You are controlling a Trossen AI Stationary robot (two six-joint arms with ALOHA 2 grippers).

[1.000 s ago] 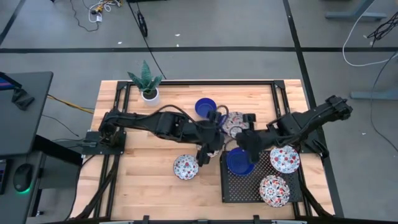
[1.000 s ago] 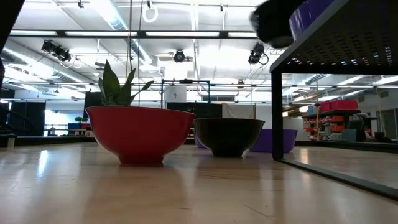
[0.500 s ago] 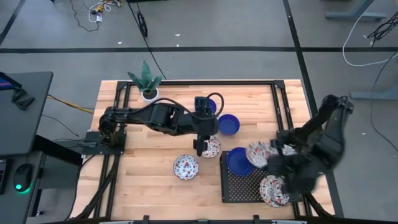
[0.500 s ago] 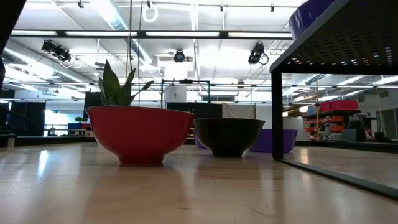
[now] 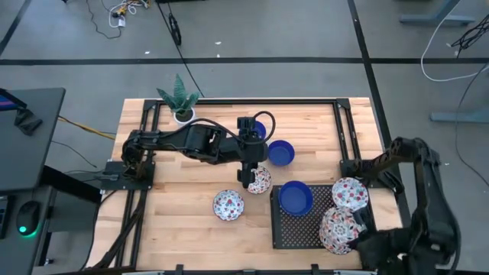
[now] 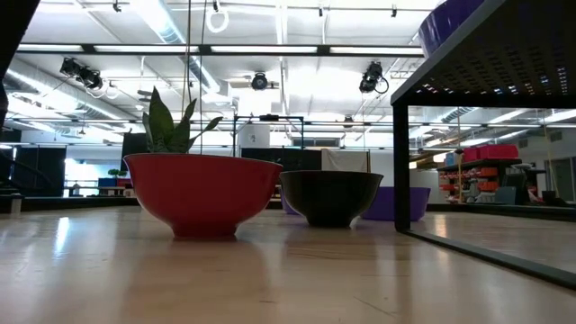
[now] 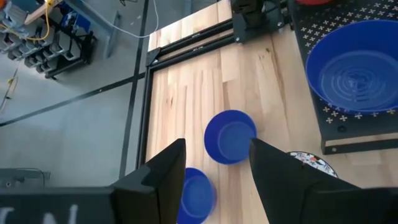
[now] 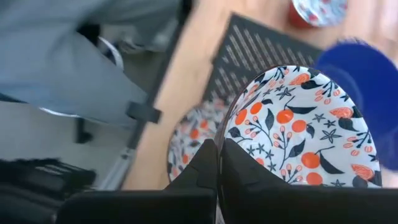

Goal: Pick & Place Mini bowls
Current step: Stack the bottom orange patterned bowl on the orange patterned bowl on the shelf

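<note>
Three bowls sit on the black tray (image 5: pixel 284 229) at lower right: one blue (image 5: pixel 294 198), two floral. A further floral bowl (image 8: pixel 298 134) is pinched at its rim by the closed right gripper (image 8: pixel 217 163) above them. The left gripper (image 5: pixel 248 177), open and empty, hovers mid-frame over a floral bowl (image 5: pixel 260 181). Four bowls are left on the table.

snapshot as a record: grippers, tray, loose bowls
left gripper: jaws open, empty, over the table beside the near floral bowl
right gripper: jaws shut on the rim of the held floral bowl, over the lower floral bowl
tray: tray blue bowl, rear floral bowl, lower floral bowl
loose on table: first blue bowl, second blue bowl, near floral bowl, front floral bowl
</note>
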